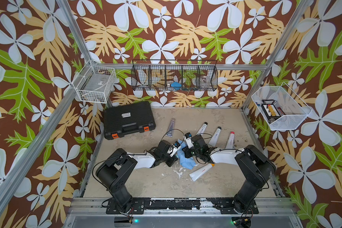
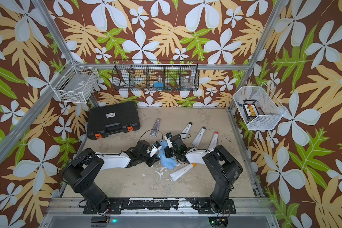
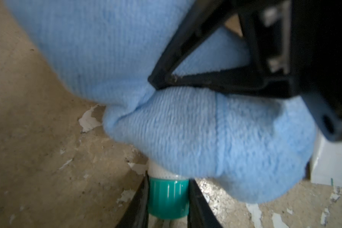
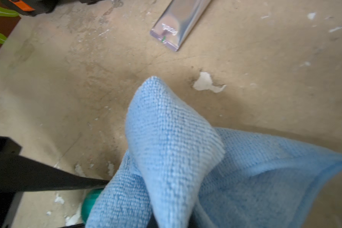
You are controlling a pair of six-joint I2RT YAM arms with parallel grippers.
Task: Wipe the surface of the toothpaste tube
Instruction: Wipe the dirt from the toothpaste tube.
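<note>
Your left hand (image 3: 168, 197) is closed narrowly on the teal cap (image 3: 167, 205) of the toothpaste tube (image 3: 158, 170). It holds the tube near the middle of the desk (image 1: 146, 183), so the body cannot slide under rubbing. Your right hand (image 1: 186, 153) is pinched tight on the blue microfibre cloth (image 3: 166, 128). The cloth drapes over the tube (only the cap and white shoulder show), so a stroke along it would likely wipe the surface.

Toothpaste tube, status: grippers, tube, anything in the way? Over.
Left gripper clamped on green cap of toothpaste tube. Right gripper shut on blue cloth, draped over tube body. Orange-capped tube lies close beside cloth.
</note>
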